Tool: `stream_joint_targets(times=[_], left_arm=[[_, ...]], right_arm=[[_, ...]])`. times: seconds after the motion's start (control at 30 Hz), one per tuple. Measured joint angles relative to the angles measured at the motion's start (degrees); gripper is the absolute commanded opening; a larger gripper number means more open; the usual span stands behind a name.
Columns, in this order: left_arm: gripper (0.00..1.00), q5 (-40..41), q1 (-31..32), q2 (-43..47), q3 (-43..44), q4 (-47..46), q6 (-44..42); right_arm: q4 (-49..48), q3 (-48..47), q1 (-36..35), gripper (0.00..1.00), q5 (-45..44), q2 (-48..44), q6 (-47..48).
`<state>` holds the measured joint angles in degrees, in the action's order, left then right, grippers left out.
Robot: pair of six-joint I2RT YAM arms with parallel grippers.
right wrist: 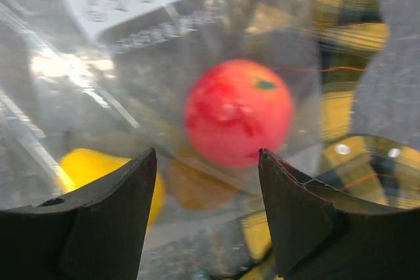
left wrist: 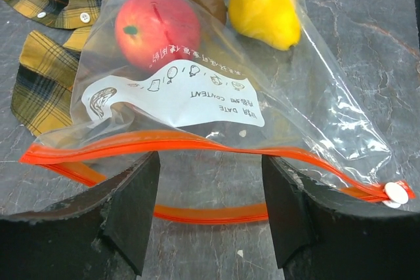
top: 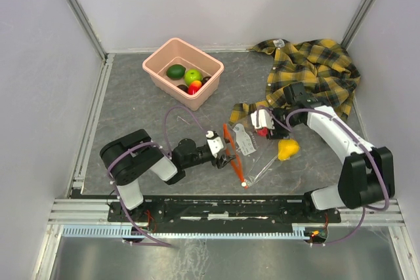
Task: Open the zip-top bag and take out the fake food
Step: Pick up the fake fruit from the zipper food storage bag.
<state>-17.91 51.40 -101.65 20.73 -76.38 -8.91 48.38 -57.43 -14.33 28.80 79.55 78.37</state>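
The zip-top bag (top: pixel 252 157) lies flat between my two grippers, its orange-red zip strip (left wrist: pixel 164 141) parted into an upper and a lower lip. Fake food shows through the plastic: a red fruit (left wrist: pixel 156 27), a yellow one (left wrist: pixel 262 4) and a brown one (left wrist: pixel 207 1). My left gripper (left wrist: pixel 210 191) is open at the bag's mouth, and the lower lip runs loose across the gap between its fingers. My right gripper (right wrist: pixel 207 162) is open over the bag's closed end, just short of the red fruit (right wrist: pixel 237 111). More fake food lies in the pink tub (top: pixel 161 57).
The yellow-and-black plaid shirt (top: pixel 315 70) is crumpled at the back right, and one edge reaches under the bag near my right gripper. The pink tub stands at the back, left of centre. Walls close in the table on three sides.
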Motion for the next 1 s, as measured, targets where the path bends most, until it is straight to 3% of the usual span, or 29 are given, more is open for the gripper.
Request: stream_joint_targets(times=[0.23,0.53,0.73,1.0], left_arm=[[0.76,1.4,0.2,-0.5,0.4,0.0,-0.7],[0.77,1.4,0.5,-3.6,1.6,0.5,-1.0],[0.77,1.4,0.5,-4.3,1.6,0.4,-1.0],[0.77,2.0,0.5,-5.6,1.8,-0.5,-0.9]], right_arm=[[-1.1,-10.2,1.0,0.79,-1.4,8.9,7.3],[3.7,-15.5,1.1,0.77,-5.2,16.3,17.6],[6.4,-17.9,1.1,0.71,-5.4,19.6,20.1],[8.9,-18.2,0.7,0.55,-4.8,20.8,22.0]])
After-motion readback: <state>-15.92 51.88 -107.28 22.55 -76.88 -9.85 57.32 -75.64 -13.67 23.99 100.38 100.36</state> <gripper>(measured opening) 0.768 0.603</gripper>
